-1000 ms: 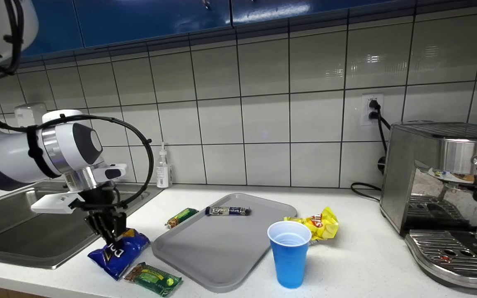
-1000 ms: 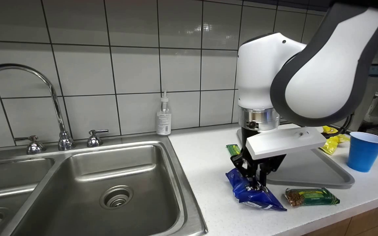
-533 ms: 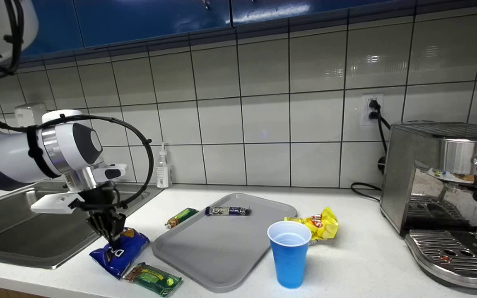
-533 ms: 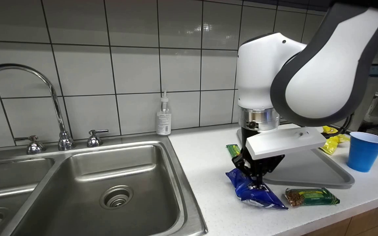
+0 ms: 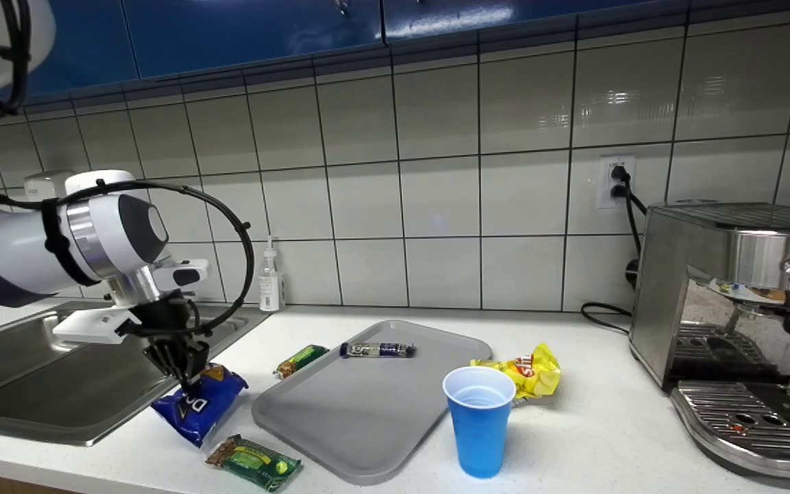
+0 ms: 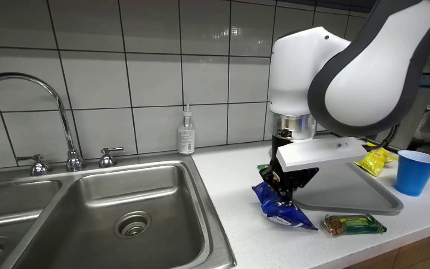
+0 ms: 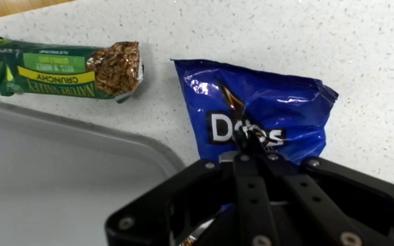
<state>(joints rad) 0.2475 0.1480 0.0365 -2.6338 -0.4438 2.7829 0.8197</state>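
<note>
Wrist view, right of centre: a blue Doritos bag (image 7: 286, 99), pinched at its logo by the closed end effector (image 7: 246, 138). It should be light and slick, soft film over brittle chips — best held by a loose fold, without crushing. Obstacles — the gray tray (image 7: 63, 171), rim near, at lower left; a Nature Valley bar (image 7: 58, 70), upper left. Speckled desk (image 7: 371, 41) spreads upper right; in an exterior view, the sink (image 6: 208, 209) edges the left.
</note>
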